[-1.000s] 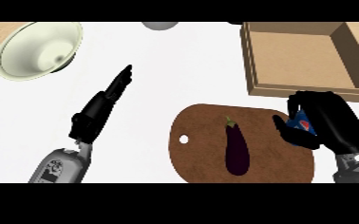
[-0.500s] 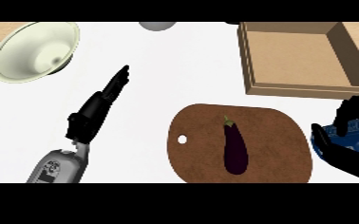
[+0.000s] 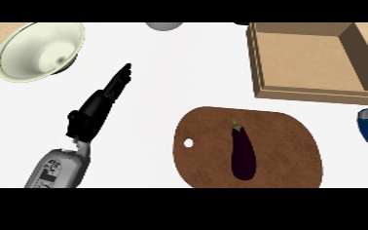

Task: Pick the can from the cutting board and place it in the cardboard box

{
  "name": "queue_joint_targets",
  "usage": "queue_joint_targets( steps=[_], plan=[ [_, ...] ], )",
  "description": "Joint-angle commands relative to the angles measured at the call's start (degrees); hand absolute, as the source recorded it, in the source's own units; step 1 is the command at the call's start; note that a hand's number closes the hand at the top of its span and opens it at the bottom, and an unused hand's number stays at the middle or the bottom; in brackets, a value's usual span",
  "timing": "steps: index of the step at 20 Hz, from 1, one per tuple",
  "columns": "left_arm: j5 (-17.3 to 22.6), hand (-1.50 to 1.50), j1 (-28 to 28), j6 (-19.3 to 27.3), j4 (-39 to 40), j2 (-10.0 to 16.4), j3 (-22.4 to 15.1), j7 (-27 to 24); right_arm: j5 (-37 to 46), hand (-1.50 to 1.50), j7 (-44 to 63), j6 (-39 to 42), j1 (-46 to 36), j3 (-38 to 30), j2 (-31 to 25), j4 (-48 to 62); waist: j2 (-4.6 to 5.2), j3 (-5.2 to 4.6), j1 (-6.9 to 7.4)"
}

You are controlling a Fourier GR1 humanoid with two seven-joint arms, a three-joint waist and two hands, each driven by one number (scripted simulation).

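Can: only a small blue piece (image 3: pixel 362 125) shows at the right edge of the view. I judge that it is the can; most of it is cut off by the edge.
Where it is: no longer on the cutting board (image 3: pixel 287 141), but to the right of it and below the near wall of the cardboard box (image 3: pixel 302 58). It is not in the box.
How it will handle: probably light and stiff, with a smooth round wall that can slip or roll. It is best to take it around the middle of the side and keep it upright.
Right hand: it does not show in the view, so I cannot tell if its fingers are around the can.
Left hand (image 3: pixel 92 112): it lies over the table (image 3: pixel 179 68), between the bowl (image 3: pixel 39 51) and the cutting board.
Left fingers (image 3: pixel 119 80): straight and close together, pointing up and to the right. They hold nothing and touch no object.
Cutting board: only a dark eggplant (image 3: pixel 242 151) lies on it.
Box: nothing is inside it.
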Motion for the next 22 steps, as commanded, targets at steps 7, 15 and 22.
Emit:
queue_joint_targets(
  steps=[7, 15, 22],
  plan=[
    [-5.32, 0.00, 2.88, 1.42, -2.91, -5.13, -3.08, 0.96, 2.67, 1.50, 2.04, 1.00, -13.85, -0.18, 0.08, 13.87, 0.07, 0.02, 0.54],
    [-3.00, 0.00, 1.87, -2.73, -2.81, -2.92, 1.60, 0.83, 6.31, 1.50, -2.37, -3.38, -28.53, 2.31, 1.13, 34.29, 0.17, 0.02, 0.96],
    [-3.56, 0.00, -1.18, -3.53, 0.67, -3.38, 3.63, 0.53, 13.34, 1.50, -10.35, -8.83, -34.70, 3.48, -0.38, 51.54, 0.32, 0.03, 0.88]
  ],
)
